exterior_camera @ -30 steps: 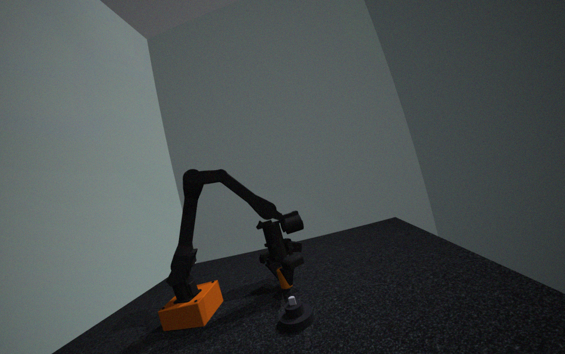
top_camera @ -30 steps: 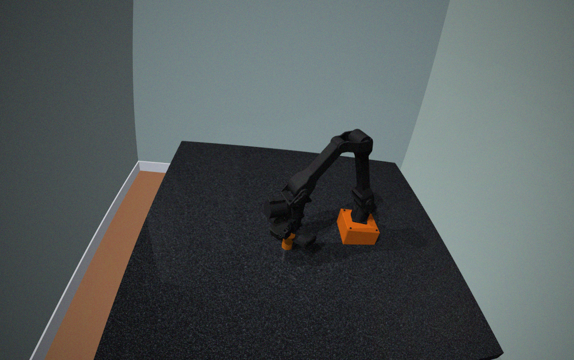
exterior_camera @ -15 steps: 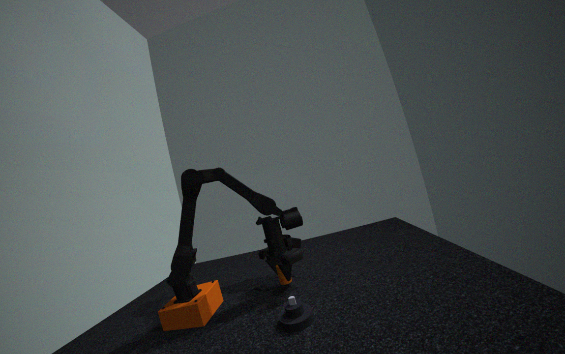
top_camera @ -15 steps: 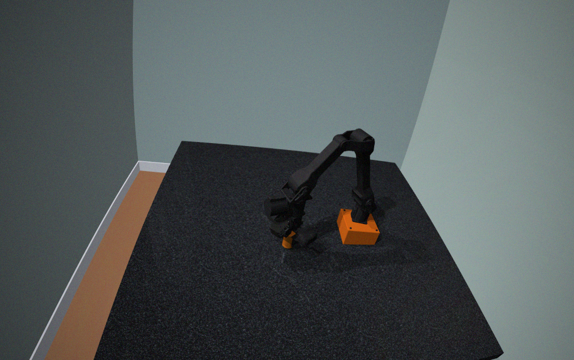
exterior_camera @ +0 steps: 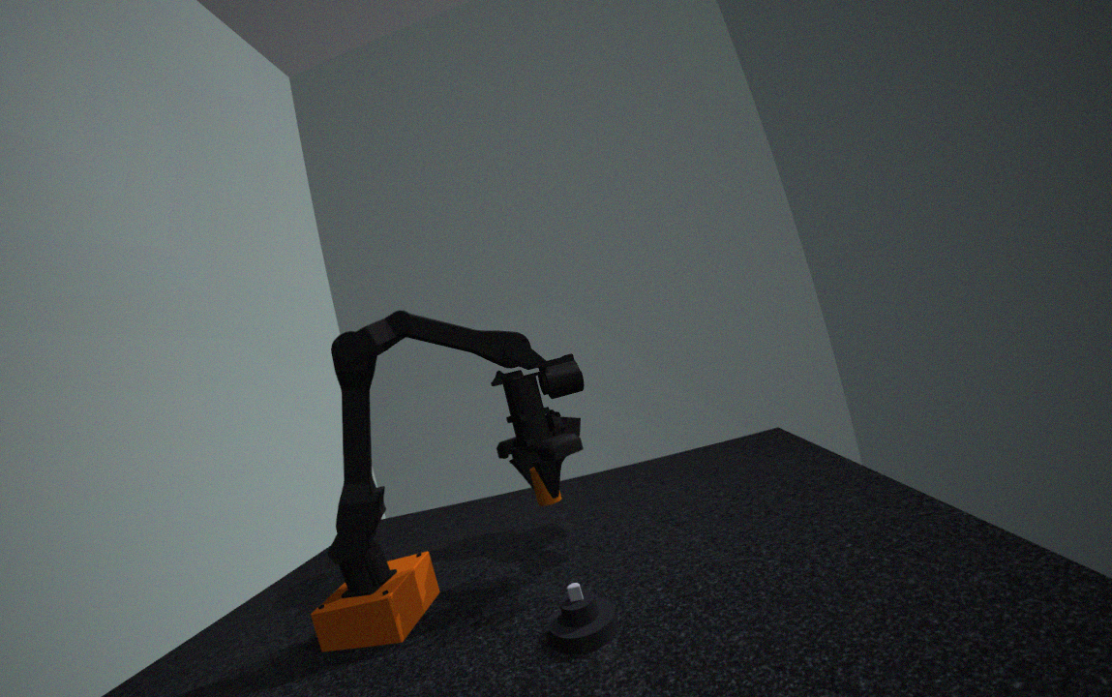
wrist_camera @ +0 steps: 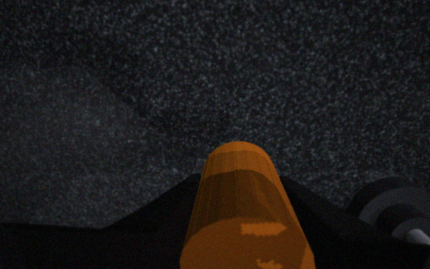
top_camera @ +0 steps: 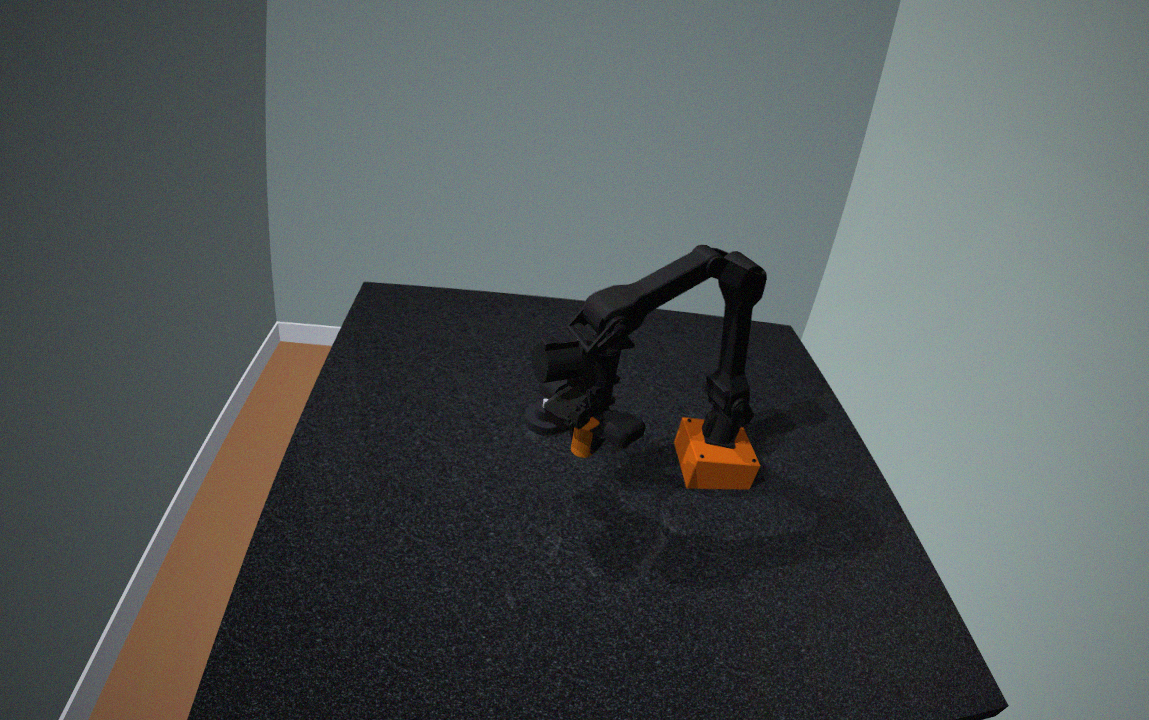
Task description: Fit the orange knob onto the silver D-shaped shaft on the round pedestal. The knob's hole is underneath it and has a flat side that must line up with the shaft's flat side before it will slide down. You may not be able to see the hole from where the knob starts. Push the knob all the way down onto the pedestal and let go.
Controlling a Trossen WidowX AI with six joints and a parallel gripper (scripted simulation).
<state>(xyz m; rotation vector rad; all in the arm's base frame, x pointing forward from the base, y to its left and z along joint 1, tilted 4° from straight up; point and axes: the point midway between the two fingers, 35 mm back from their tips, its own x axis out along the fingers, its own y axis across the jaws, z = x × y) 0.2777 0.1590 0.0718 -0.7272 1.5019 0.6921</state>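
Observation:
My gripper (top_camera: 590, 433) (exterior_camera: 543, 479) (wrist_camera: 238, 182) is shut on the orange knob (top_camera: 583, 440) (exterior_camera: 546, 489) (wrist_camera: 242, 202). It holds the knob clear above the black table, slightly tilted, with the knob's free end pointing down. The hole underneath the knob is hidden. The round black pedestal (top_camera: 544, 420) (exterior_camera: 581, 625) (wrist_camera: 395, 207) stands on the table with the short silver shaft (top_camera: 545, 402) (exterior_camera: 574, 591) (wrist_camera: 419, 236) upright on it. The knob hangs higher than the shaft and off to one side of it. In the wrist view the pedestal sits at the lower right edge.
The arm's orange base block (top_camera: 715, 456) (exterior_camera: 377, 604) stands on the black speckled table (top_camera: 471, 573) (exterior_camera: 802, 563). Walls close in the table at the back and right. An orange floor strip (top_camera: 202, 537) runs past the table's left edge.

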